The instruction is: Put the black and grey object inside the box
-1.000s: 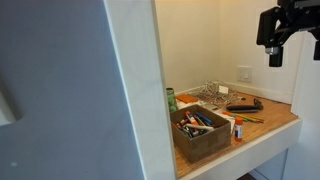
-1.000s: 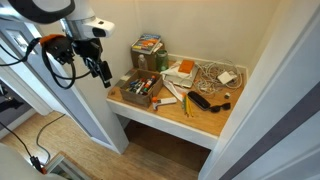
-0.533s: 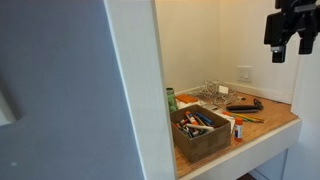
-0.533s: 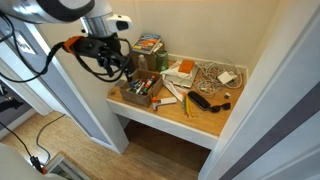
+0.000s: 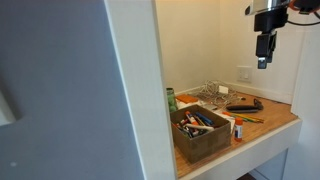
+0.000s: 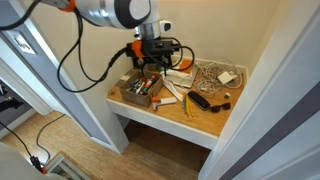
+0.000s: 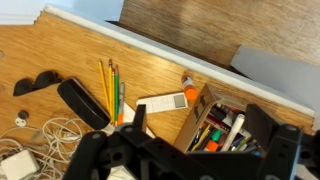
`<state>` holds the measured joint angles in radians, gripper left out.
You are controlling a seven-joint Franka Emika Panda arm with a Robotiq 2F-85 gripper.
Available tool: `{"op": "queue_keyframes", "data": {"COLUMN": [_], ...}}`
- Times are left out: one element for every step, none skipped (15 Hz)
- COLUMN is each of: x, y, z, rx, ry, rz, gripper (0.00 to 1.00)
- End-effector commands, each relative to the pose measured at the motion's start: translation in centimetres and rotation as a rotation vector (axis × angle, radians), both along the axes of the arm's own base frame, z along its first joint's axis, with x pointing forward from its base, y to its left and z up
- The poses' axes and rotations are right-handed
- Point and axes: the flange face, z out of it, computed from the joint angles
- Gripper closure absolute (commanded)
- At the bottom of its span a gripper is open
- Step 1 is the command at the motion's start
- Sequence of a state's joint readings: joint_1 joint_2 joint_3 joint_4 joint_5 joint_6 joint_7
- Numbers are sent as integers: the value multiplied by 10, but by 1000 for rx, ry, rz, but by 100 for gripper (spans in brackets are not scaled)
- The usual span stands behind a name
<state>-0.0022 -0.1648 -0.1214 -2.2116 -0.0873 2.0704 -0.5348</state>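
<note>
Open brown box (image 5: 207,143) holds pens, colourful bits. Flat elongated black and grey object (image 7: 83,103) lies on wooden shelf (image 7: 60,50). Gripper (image 7: 180,145) fingers apart, empty.

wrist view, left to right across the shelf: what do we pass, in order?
small dark item → black and grey object → pencils → white flat device → box. The pale wire tangle is left out: it spans below the first two.
</note>
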Motion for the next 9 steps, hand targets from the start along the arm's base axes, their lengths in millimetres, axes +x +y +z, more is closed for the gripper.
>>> {"op": "queue_keyframes", "data": {"x": [53, 64, 72, 81, 87, 92, 97, 79, 84], "y": [-44, -59, -72, -84, -95, -106, -114, -101, -109], "z": [-17, -24, -30, -38, -45, -53, -61, -52, -59], "rx": [-17, -19, -25, -29, -25, -11, 11, -20, -10], "ry": [28, 28, 26, 25, 28, 31, 36, 42, 47], "rz": [170, 203, 233, 260, 280, 294, 292, 264, 271], "gripper": [0, 0, 0, 0, 0, 0, 0, 0, 0]}}
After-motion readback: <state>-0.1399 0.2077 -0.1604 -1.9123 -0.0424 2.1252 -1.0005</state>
